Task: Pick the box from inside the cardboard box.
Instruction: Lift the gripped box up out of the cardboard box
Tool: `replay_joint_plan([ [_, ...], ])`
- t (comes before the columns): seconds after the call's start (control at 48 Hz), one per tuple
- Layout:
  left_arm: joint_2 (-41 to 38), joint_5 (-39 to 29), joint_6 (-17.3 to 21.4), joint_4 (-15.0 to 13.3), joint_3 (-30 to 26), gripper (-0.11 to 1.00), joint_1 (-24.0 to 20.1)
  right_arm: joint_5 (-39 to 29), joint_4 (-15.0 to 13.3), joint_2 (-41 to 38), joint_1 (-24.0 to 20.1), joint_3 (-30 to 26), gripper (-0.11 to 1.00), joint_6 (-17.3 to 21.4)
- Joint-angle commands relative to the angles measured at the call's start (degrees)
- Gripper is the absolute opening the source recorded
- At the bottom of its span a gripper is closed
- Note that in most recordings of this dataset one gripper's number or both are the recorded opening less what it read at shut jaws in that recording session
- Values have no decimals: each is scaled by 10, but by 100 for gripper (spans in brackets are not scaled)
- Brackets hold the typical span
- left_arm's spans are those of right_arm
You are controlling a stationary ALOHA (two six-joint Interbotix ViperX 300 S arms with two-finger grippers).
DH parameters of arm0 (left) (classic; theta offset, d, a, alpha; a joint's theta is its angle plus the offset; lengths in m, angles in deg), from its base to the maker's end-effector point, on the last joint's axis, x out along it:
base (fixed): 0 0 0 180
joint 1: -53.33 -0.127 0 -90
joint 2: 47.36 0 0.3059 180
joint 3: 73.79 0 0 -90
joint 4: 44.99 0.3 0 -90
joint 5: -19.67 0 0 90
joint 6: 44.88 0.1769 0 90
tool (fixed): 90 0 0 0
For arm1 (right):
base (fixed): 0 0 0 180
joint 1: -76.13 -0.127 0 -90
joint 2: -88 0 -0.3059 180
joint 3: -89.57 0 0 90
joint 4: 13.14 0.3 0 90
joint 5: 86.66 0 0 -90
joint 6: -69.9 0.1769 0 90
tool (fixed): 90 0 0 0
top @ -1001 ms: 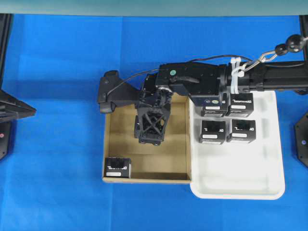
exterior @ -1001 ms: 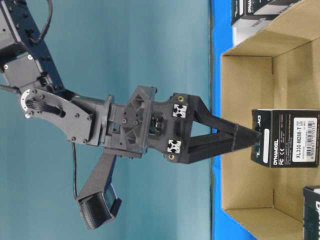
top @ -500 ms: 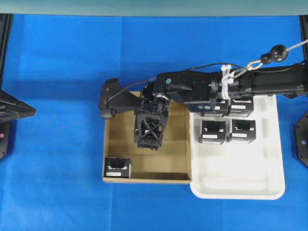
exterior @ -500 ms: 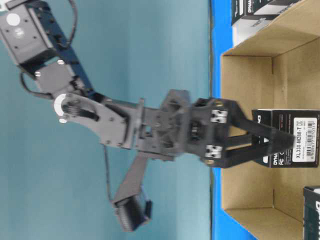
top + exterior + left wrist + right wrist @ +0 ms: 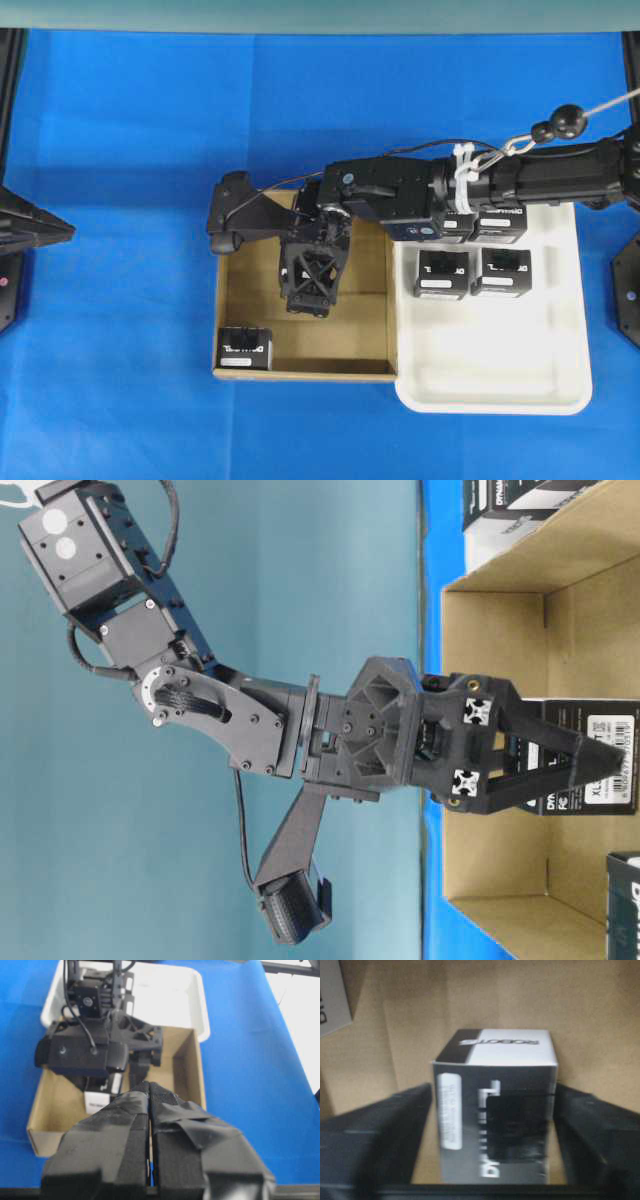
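Inside the cardboard box (image 5: 372,300), my right gripper (image 5: 305,303) reaches down over a black box that the overhead view hides. In the right wrist view that box (image 5: 495,1060), with white lettering and a white label strip, stands on the carton floor (image 5: 600,1020) between my open fingers (image 5: 385,1130), which sit close to both its sides. The table-level view shows the gripper (image 5: 572,765) straddling the box (image 5: 612,755). A second black box (image 5: 244,349) sits in the carton's near-left corner. My left gripper (image 5: 149,1085) is shut and empty, hovering short of the carton (image 5: 190,1075).
A white tray (image 5: 500,390) touches the carton's right side and holds several black boxes (image 5: 441,273) at its far end. My right arm (image 5: 520,180) stretches over those boxes. Blue cloth (image 5: 120,330) covers the table around both containers.
My right gripper has dropped further into the carton, so its fingers now straddle the box, and the jaws have narrowed towards its sides. The left gripper has not moved.
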Motion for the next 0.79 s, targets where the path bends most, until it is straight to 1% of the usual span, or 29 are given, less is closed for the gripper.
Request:
replay_joint_plan([
  [0.0, -7, 2, -1, 1, -13, -3, 1, 3, 1, 0, -6, -5, 75, 2],
  [0.042, -8, 2, -1, 1, -13, -3, 1, 4, 1, 2, -6, -7, 65, 4],
  [0.063, -7, 2, -2, 1, -13, -3, 1, 4, 2, 2, -6, -8, 62, 4],
  [0.229, -7, 2, -3, 1, -13, -3, 1, -1, 2, 15, -5, -13, 62, 12],
  [0.375, -8, 2, -4, 1, -13, -3, 1, -29, 2, 50, -2, -26, 62, 14],
  [0.48, -8, 2, -4, 1, -14, -3, 1, -68, 2, 85, 2, -39, 62, 13],
  [0.646, -7, 2, -4, 1, -14, -3, 1, -155, 1, 150, 4, -63, 62, 12],
  [0.771, -7, 2, -4, 1, -15, -3, 1, -200, 1, 198, 4, -73, 62, 14],
])
